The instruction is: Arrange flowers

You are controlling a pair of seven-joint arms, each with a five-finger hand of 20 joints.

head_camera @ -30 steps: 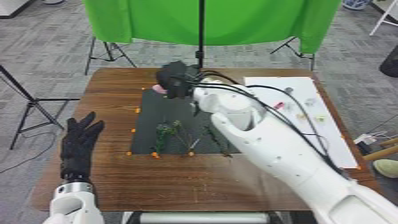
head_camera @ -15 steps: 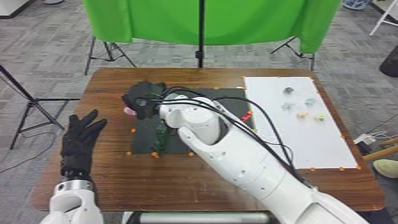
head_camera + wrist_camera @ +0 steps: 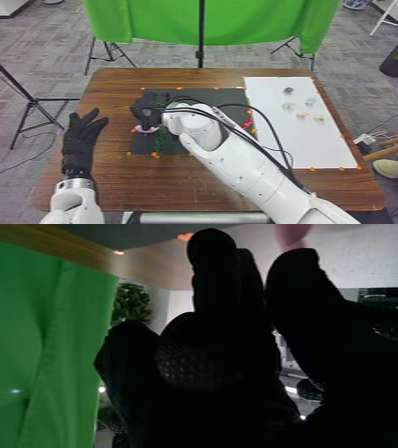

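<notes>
And there's the right hand point(image 3: 147, 111), black fabric, fingers partly bent, clamped on a soft pink flower point(image 3: 147, 129) over the dark mat point(image 3: 200, 94)! The left hand point(image 3: 82, 142) has its fingers spread at the brown wood-grained counter's point(image 3: 115, 170) left side. Leafy green stems point(image 3: 161, 144) lie just beside the pink bloom; small rounded pieces point(image 3: 320, 118) dot the flat white sheet point(image 3: 315, 150).

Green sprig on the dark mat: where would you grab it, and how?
I'd pinch the green sprig around its middle, coming from above and closing across its narrow width: it looks long and thin, lying lengthwise toward the robot on the dark mat.
</notes>
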